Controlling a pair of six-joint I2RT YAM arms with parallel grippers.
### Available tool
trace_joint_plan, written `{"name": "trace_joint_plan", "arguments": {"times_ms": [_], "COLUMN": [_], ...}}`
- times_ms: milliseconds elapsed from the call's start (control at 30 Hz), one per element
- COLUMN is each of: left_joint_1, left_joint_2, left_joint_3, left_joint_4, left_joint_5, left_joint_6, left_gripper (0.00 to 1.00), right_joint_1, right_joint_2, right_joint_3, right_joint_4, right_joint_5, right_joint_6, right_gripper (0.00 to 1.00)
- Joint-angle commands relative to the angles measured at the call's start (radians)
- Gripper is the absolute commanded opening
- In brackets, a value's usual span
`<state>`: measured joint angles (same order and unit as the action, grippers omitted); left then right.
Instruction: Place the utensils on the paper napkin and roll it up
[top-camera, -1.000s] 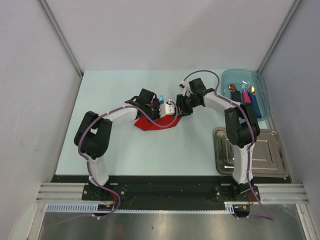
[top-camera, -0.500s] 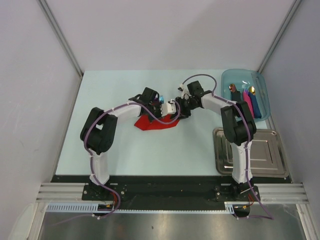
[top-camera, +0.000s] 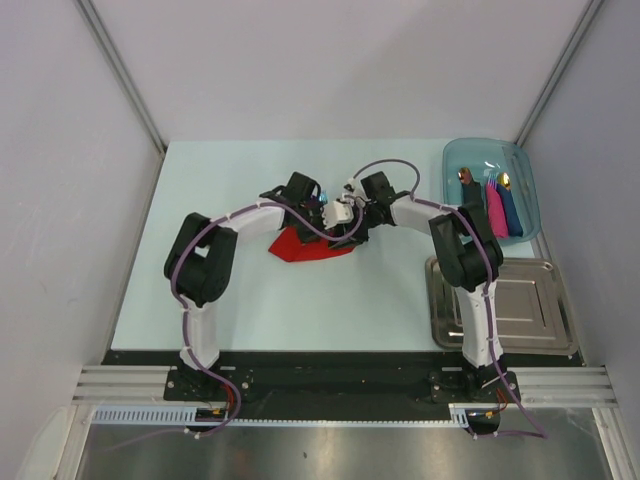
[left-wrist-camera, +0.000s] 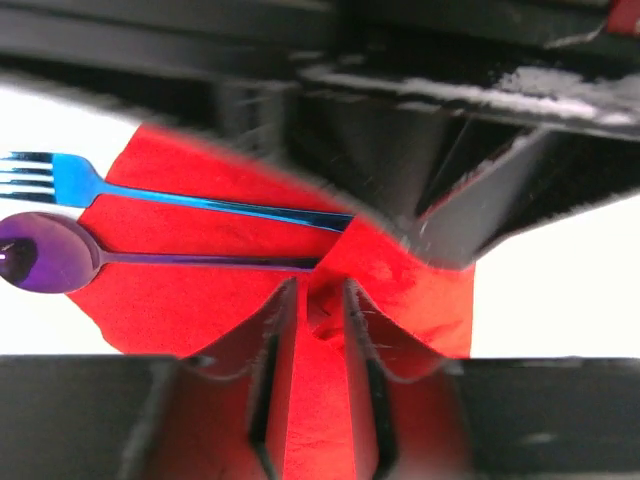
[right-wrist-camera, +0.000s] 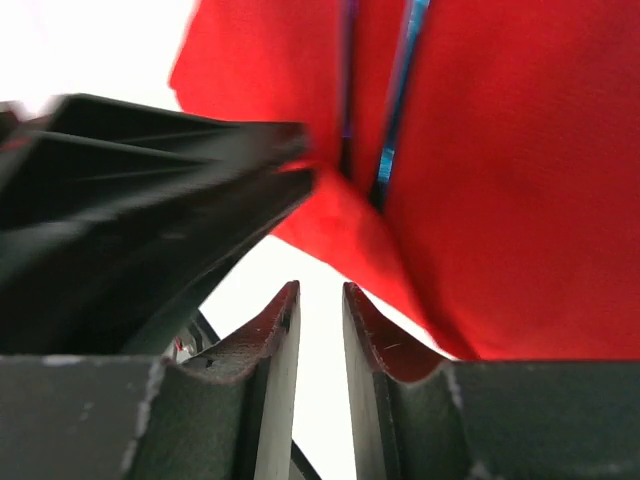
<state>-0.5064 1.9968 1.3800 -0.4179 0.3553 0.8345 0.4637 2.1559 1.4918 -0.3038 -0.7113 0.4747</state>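
Note:
The red paper napkin (top-camera: 305, 246) lies mid-table under both grippers. In the left wrist view the bright blue fork (left-wrist-camera: 190, 199) and the purple-bowled spoon (left-wrist-camera: 45, 252) lie side by side on the napkin (left-wrist-camera: 190, 300), and a folded-over corner covers their handle ends. My left gripper (left-wrist-camera: 320, 300) has its jaws close together with that raised fold between the tips. My right gripper (right-wrist-camera: 320, 300) hovers at the napkin's edge (right-wrist-camera: 520, 200), jaws a narrow gap apart with only bare table between them. In the top view the two grippers nearly touch (top-camera: 338, 215).
A teal bin (top-camera: 527, 170) at the back right holds rolled napkins with copper and gold spoon heads. A steel tray (top-camera: 540, 335) sits at the right front. The right arm's body fills the top of the left wrist view.
My right gripper has moved left, closer to the left gripper over the napkin's right end. The napkin's right side looks narrower now.

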Motion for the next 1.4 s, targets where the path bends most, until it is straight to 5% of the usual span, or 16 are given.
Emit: {"name": "trace_joint_plan", "arguments": {"times_ms": [0,300,567,1133,1367], "left_joint_1": [0.035,0.187,0.201,0.230,0.230], "left_joint_2": [-0.030,-0.180,-0.118,0.051,0.054], "left_joint_3": [0.062,-0.002,-0.120,-0.105,-0.127], "left_joint_4": [-0.027,-0.024,0.063,0.131,0.145], "left_joint_5": [0.034,0.344,0.478,0.407,0.409], "left_joint_6": [-0.148,-0.640,-0.931,-1.057,-1.069], "left_gripper": [0.34,0.39,0.25,0.11,0.09], "right_joint_1": [-0.010,-0.025,-0.039,-0.048,-0.050], "right_joint_2": [0.039,0.068,0.052,-0.005,-0.022], "right_joint_3": [-0.021,-0.031,-0.048,-0.010,0.157], "right_joint_4": [0.025,0.019,0.017,0.002,-0.035], "right_joint_5": [0.029,0.084,0.085,0.096,0.306], "right_joint_6": [0.041,0.064,0.084,0.035,-0.010], "right_gripper": [0.27,0.21,0.21,0.20,0.13]}}
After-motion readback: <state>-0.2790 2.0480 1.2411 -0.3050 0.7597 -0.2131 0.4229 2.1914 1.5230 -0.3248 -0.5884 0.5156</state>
